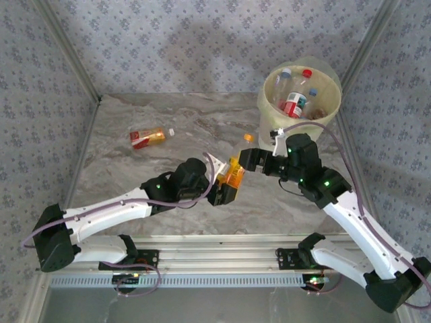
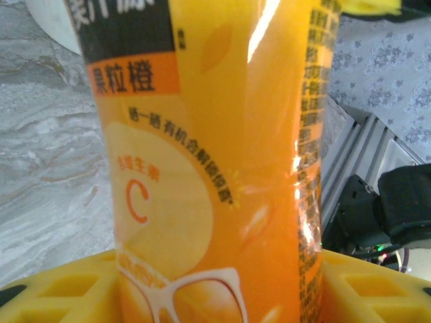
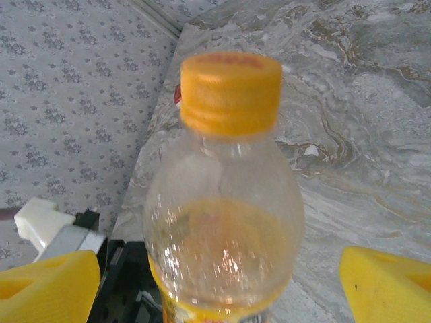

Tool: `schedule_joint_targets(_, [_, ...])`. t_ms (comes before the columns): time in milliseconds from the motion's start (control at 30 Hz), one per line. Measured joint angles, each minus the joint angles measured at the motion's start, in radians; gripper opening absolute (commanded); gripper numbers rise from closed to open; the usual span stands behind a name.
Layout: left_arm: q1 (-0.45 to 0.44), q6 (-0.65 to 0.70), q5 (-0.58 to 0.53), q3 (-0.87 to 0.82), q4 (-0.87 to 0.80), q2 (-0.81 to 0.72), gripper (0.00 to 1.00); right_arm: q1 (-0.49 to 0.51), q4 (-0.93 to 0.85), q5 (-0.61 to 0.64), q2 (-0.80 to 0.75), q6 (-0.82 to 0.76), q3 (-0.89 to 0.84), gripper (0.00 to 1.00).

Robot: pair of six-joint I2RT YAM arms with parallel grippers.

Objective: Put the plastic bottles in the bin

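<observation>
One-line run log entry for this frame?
left gripper shut on orange juice bottle | right gripper jaws open either side of its top end | bin holds several bottles | red-label bottle lying on table

orange-capped bottle [image 3: 225, 222] sits between the right hand's [image 3: 217, 282] spread yellow fingers [image 3: 47, 286]

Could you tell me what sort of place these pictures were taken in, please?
Probably a robot test cell, not a home: patterned wall panels in metal framing box in a marble-look table, and two robot arms are bolted to an aluminium rail at its near edge.
</observation>
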Motion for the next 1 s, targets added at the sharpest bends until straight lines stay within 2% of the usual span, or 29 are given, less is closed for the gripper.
schedule_joint_targets(433, [-0.042,0.008,-0.004,0.044,-0.021,0.002,0.59,-0.017,0.031,-0.042,0.025,0.0,0.0,0.78])
schedule_joint_targets(667, [-0.045,0.016,-0.006,0.061,-0.033,0.011,0.62,-0.02,0.037,-0.056,0.025,-0.002,0.002,0.62])
schedule_joint_targets(767, [-0.045,0.02,-0.008,0.068,-0.035,0.014,0.71,-0.023,0.037,-0.058,0.023,-0.005,0.004,0.58])
schedule_joint_targets(900, [-0.045,0.026,-0.008,0.073,-0.034,0.014,0.99,-0.026,0.027,-0.058,0.017,-0.005,0.022,0.56])
schedule_joint_targets(1000, [-0.045,0.019,-0.011,0.074,-0.034,0.014,1.0,-0.032,0.0,-0.057,0.006,-0.009,0.055,0.56])
